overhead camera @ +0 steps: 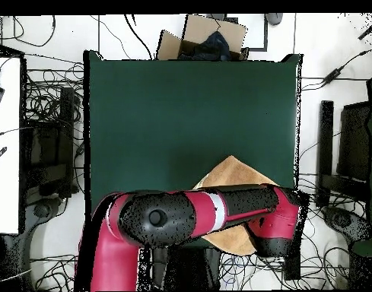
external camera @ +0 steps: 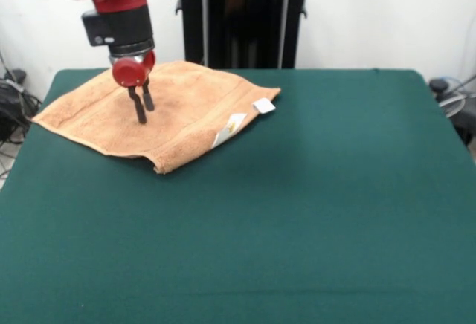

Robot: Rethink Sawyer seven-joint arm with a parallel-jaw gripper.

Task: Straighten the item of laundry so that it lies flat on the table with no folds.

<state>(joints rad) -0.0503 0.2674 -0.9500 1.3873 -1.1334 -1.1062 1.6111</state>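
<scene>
Nearest you, the table [external camera: 297, 227] lay bare and green. Further back, toward its far left corner in the front view, sat the one towel [external camera: 178, 108], folded over on itself, its long axis running left to right, one edge doubled along the near side. You could count two white tags [external camera: 263, 105] at its right end. Your single gripper [external camera: 141, 105] stood directly over the towel's left-centre, fingers wide open with nothing between them, tips at or just above the cloth. The folded edge lay nearer you than the gripper, to its right.
</scene>
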